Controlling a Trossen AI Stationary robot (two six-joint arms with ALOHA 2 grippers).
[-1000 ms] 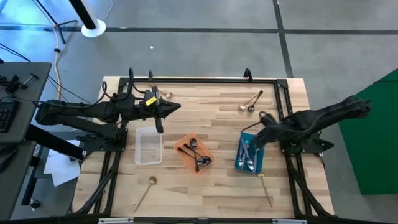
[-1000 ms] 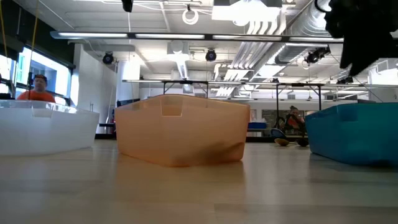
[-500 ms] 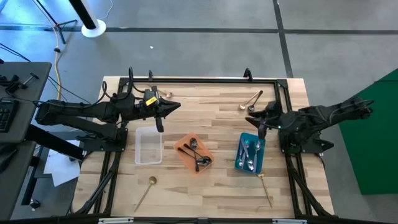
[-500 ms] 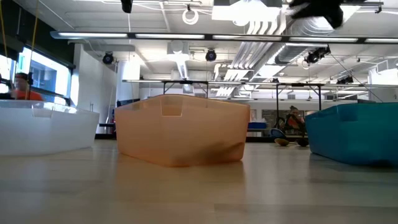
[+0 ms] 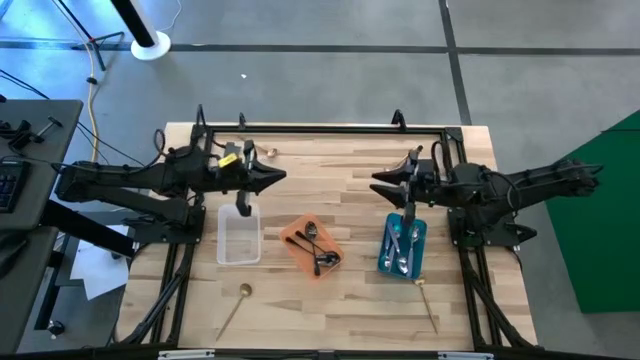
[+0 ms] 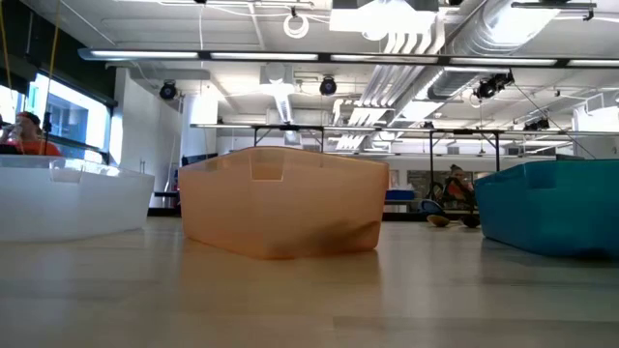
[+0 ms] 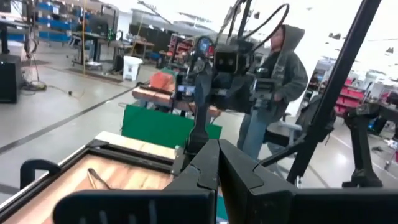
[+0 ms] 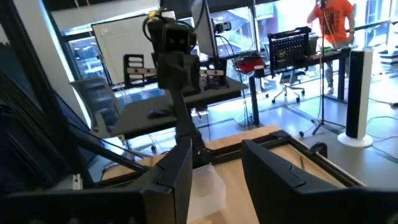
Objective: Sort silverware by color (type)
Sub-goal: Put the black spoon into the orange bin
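The right gripper [image 5: 378, 180] was held above the table with its fingers parted and nothing between them. Two spoons [image 5: 405, 160] lay just behind it near the far edge, long axes slanted toward the far right corner; the right arm was judged nearer. The left gripper [image 5: 283, 177] was clenched and empty. Other spoons were seen in the orange tray [image 5: 297, 250] and blue tray [image 5: 384, 257].

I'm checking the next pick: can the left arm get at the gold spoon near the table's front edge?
Probably yes: the gold spoon lies alone on bare wood in front of the clear tray, and the left tool is shut and empty.
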